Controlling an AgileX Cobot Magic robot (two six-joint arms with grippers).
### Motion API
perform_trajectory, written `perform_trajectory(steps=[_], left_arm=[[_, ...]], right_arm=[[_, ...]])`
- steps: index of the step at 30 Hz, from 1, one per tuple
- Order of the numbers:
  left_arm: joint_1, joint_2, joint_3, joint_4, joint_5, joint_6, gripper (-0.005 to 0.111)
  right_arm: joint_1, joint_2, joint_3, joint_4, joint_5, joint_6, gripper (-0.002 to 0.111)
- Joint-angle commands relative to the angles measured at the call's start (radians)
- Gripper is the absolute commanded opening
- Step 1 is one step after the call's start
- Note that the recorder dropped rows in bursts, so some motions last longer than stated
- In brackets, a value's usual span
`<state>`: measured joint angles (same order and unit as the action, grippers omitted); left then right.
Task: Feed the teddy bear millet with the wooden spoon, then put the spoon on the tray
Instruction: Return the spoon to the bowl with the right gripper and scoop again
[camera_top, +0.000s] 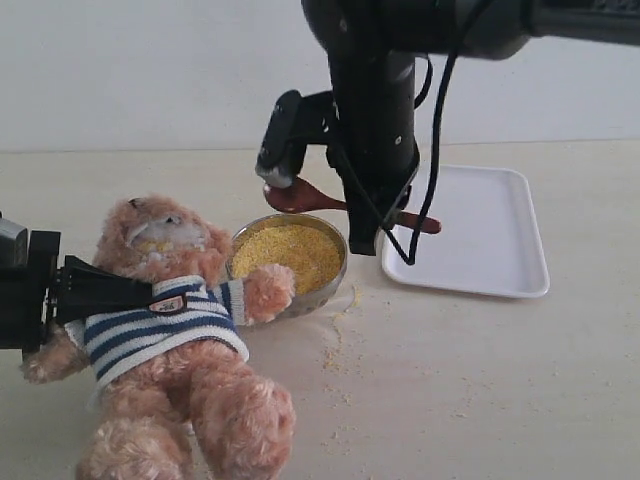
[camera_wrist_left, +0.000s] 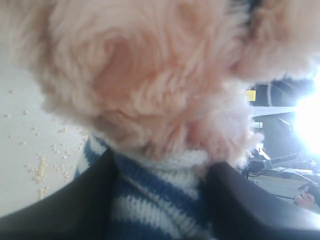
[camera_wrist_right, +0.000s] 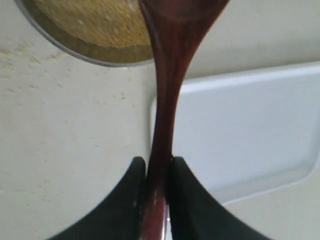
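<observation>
Lying on its back at the near side of the table (camera_top: 480, 390), the teddy bear (camera_top: 170, 330) has its legs toward the camera and its head farther back. The left gripper (camera_wrist_left: 160, 205) is closed on the bear's striped shirt just under the chin, with one dark jaw at each side of the body, so the bear is held in place.

Some yellowish specks seem to sit on the whitish muzzle, and loose crumbs (camera_top: 340, 360) are scattered on the table beside the bear. From this I judge that the feeding part is still going on.

Just behind the bear's paw stands the metal bowl (camera_top: 322, 293), touching the paw and full of millet (camera_top: 290, 252).

Above the table between the bowl and the tray, the right gripper (camera_wrist_right: 157, 200) is clamped narrowly on the thin handle of the wooden spoon (camera_top: 300, 197) and holds it in the air. The round end is over the bowl's rim and the handle end reaches over the near left corner of the tray (camera_top: 490, 230). I see no millet on the spoon, but its hollow is not shown clearly.

Farthest back and to the right lies the white tray, and its visible part has nothing on it. So the last step is not yet done: the spoon must go over the tray, come down flat, and be released.
</observation>
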<state>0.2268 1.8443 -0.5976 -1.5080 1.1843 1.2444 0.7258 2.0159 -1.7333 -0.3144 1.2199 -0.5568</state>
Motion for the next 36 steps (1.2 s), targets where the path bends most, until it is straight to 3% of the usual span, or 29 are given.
perform_trajectory(steps=[1,15,36], left_arm=[[0.002,-0.002,-0.005,-0.019,0.037,-0.014,0.005],[0.002,-0.002,-0.005,-0.02,0.037,-0.016,0.005],[0.002,-0.002,-0.005,-0.02,0.037,-0.016,0.005]], right_arm=[[-0.008,0.053,-0.001,-0.176,0.001,0.046,0.0],[0.001,0.151,-0.002,-0.295,-0.159,0.102,0.0],[0.072,0.213,-0.002,-0.3,-0.098,0.068,0.0]])
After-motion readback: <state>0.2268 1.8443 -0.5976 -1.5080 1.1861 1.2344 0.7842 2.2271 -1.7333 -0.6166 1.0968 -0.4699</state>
